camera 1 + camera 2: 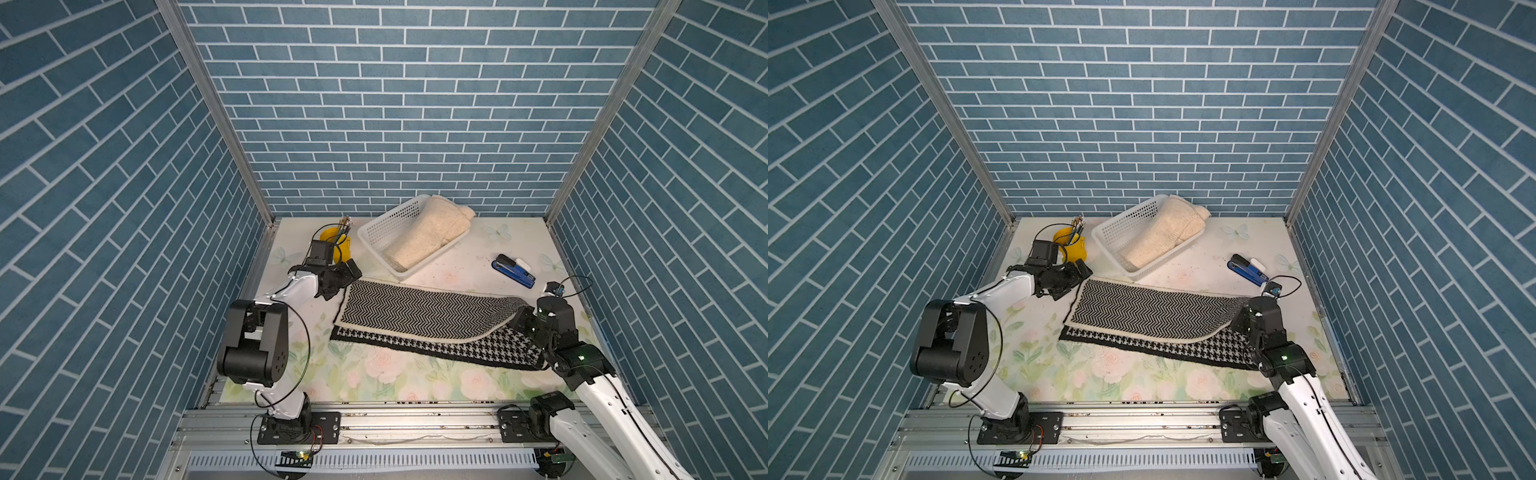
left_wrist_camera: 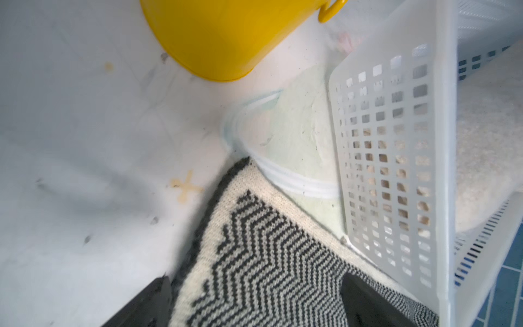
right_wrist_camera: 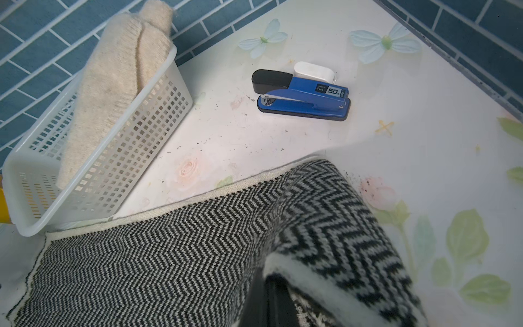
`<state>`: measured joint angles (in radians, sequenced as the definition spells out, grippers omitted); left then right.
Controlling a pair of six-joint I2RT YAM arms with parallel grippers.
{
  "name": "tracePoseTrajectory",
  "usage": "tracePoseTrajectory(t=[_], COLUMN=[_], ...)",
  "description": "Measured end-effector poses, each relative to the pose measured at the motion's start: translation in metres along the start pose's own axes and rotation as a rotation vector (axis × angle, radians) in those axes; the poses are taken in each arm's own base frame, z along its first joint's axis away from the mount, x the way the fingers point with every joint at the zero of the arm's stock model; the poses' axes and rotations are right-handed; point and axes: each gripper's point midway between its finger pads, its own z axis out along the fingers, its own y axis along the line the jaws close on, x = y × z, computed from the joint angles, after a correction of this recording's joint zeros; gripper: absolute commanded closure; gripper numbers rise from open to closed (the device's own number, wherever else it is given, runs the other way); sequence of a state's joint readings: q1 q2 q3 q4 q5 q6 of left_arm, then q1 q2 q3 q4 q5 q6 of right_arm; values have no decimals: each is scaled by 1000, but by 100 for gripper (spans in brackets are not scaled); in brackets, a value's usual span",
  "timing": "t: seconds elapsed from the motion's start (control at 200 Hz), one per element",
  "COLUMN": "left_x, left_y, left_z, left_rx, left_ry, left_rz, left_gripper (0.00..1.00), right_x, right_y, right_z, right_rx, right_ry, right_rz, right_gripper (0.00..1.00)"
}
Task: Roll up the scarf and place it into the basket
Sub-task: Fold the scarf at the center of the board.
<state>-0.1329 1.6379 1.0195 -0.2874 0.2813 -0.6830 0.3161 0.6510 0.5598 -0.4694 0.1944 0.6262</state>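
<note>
Right wrist view showed the right end effector (image 3: 268,294) shut on the scarf (image 3: 141,254), one end held raised seemingly to start rolling, while the left end effector (image 2: 254,300) gaped empty above its corner on the worktop (image 2: 85,141) beside the basket (image 2: 382,170).

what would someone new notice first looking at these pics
The long black-and-white knitted scarf, herringbone over houndstooth, lies folded lengthwise across the middle of the floral table, one end raised in the right hand. Behind it, at the back wall, a white perforated plastic basket already holds a rolled cream knit; a blue stapler lies to its right.
</note>
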Motion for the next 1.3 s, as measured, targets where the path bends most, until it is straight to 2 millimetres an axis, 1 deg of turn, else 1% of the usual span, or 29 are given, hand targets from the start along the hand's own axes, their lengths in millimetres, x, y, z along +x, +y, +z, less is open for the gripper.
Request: tracePoseTrajectory(t=[0.085,0.165,0.26,0.345,0.425,0.495,0.58,0.65,0.685,0.72,0.79,0.83,0.905,0.945,1.005,1.045,1.085,1.145,1.155,1.225,1.275,1.3], left_x=[14,29,47,62,71,76,76,77,77,78,80,80,79,77,70,61,48,28,24,6,-3,-6], left_y=[16,33,41,43,41,42,38,36,35,33,31,31,30,32,34,41,56,91,100,141,162,168], left_z=[-3,-3,-1,4,14,25,28,32,33,35,40,42,43,42,38,34,27,11,6,-19,-37,-45], left_rx=[-70,-151,-233,-306,-364,-418,-450,-465,-465,-461,-451,-446,-440,-436,-426,-436,-470,-564,-589,-717,-784,-809], left_ry=[30,76,122,162,190,205,200,196,193,187,178,170,161,155,132,108,81,44,37,2,-22,-34], left_rz=[11,26,64,119,169,207,242,251,251,250,256,257,252,240,218,194,160,95,79,5,-33,-45], left_gripper=[0,3,9,12,18,26,31,44,54,68,99,100,100,100,100,100,100,100,100,100,100,100], right_x=[0,1,1,1,1,0,-2,-6,-7,-9,-9,-8,-7,-5,1,5,12,23,26,36,39,39], right_y=[0,0,0,0,-1,-1,-1,0,0,1,0,0,3,7,17,27,35,45,46,53,56,57], right_z=[2,3,5,5,5,5,4,3,2,2,2,2,4,7,12,16,21,27,27,30,29,29], right_rx=[3,5,9,13,15,18,18,19,19,20,22,22,9,-10,-57,-104,-145,-192,-198,-222,-228,-228], right_ry=[4,7,12,12,10,6,1,-9,-14,-18,-19,-18,-8,7,45,74,110,161,169,209,212,208], right_rz=[-5,-7,-9,-9,-9,-9,-9,-8,-8,-13,-22,-29,-46,-60,-85,-97,-113,-137,-143,-175,-198,-208], right_gripper=[100,100,100,100,100,100,100,98,98,96,91,87,75,69,65,64,63,63,63,63,62,62])
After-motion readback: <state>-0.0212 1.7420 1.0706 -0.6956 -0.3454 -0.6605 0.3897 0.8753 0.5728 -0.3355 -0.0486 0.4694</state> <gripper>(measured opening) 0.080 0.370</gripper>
